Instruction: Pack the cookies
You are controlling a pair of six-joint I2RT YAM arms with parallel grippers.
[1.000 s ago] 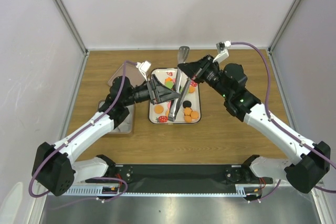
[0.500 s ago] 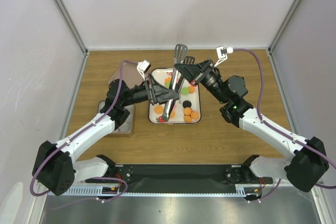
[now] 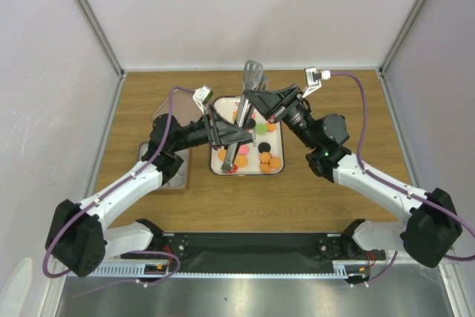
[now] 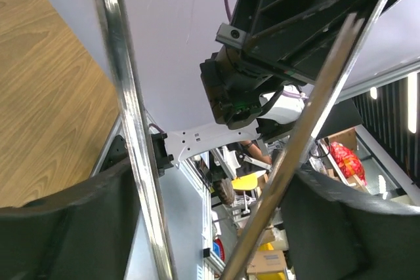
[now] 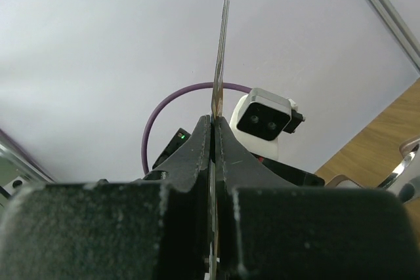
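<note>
We judge the packing as not yet begun. The cookies (image 3: 275, 162), orange, pink, green and black, lie scattered on the patterned tray (image 3: 249, 173) in the middle of the table. We see none in the clear container (image 3: 177, 174) to the left of it, although the left arm hides most of that box. The work at this moment concerns the tongs (image 3: 251, 76). The left gripper (image 3: 230, 137) reaches over the tray from the left with its fingers spread wide around both metal arms of the tongs, grasping them from outside. The right gripper (image 3: 256, 102) comes from the right and is clenched on one thin blade of the tongs, which its wrist view shows edge-on. The two grippers are close together above the tray, and the tongs stand steeply between them, leaning toward the far wall. What is left is every cookie.
</note>
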